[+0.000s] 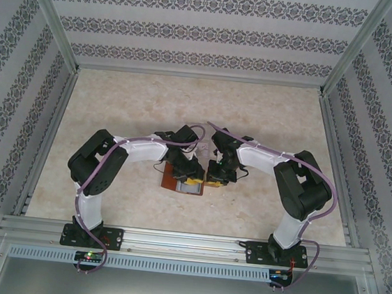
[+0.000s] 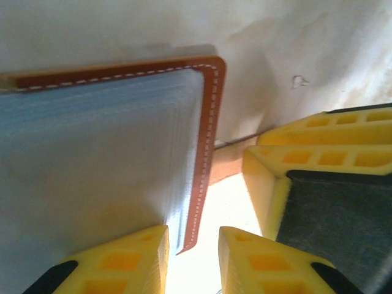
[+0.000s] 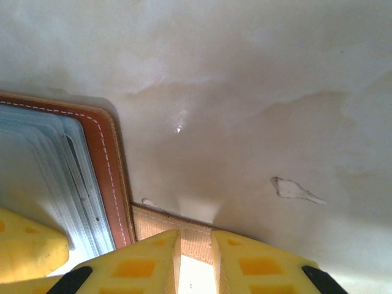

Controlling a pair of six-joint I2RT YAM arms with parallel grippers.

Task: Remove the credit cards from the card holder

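The brown leather card holder (image 1: 172, 183) lies open on the table between both grippers. In the left wrist view its grey-blue pockets (image 2: 92, 159) fill the left, bordered by the stitched brown edge (image 2: 211, 122). My left gripper (image 2: 193, 236) stands over that edge with its jaws apart, the leather tip in the gap and not clamped. My right gripper (image 3: 196, 236) is shut on the tan snap tab (image 3: 153, 223) beside the holder's brown border (image 3: 104, 165). The credit cards are hidden; pale layered edges (image 3: 67, 184) show in the pockets.
The pale marbled table (image 1: 255, 118) spreads around the holder, fenced by aluminium rails (image 1: 186, 241) and patterned walls. The right gripper's yellow fingers (image 2: 318, 153) sit close to the right of the left gripper. A small chip (image 3: 294, 190) marks the table surface.
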